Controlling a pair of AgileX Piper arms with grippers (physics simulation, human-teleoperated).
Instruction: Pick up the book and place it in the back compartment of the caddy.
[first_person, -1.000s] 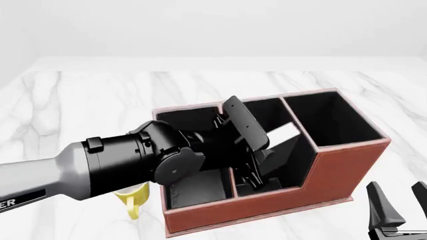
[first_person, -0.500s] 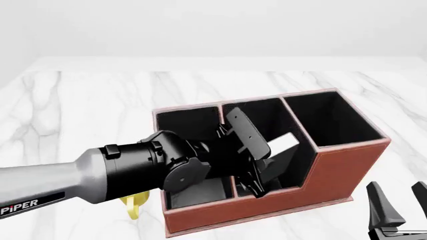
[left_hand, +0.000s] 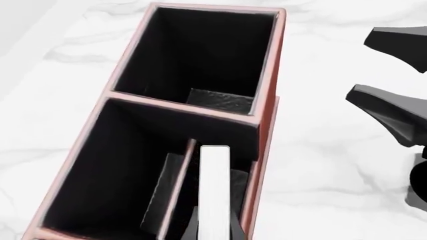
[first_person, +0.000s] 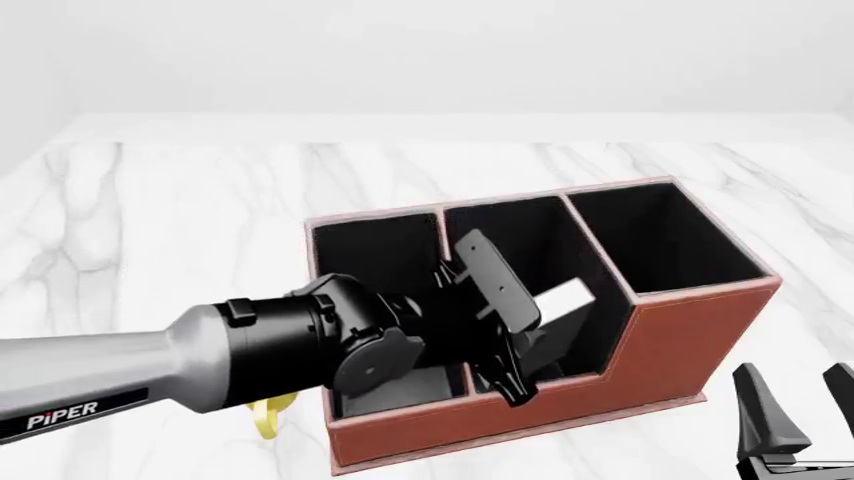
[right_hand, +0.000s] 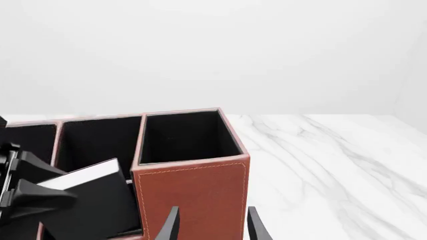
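Between the left hand's (first_person: 514, 375) fingers, the book (first_person: 561, 305), tilted inside the caddy (first_person: 694, 330).

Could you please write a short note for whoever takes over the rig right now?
Left pincer: shut on the book, holding it tilted, low inside the caddy, in the middle section beside the low outer wall.
Right pincer: open, holding nothing, parked at the caddy's near right corner.
Yellow mug: on the table left of the caddy, mostly hidden by the left arm.
Done: book picked up and brought into the caddy.
Left: check that it sits in the small back compartment, release it, then lift the left arm clear.
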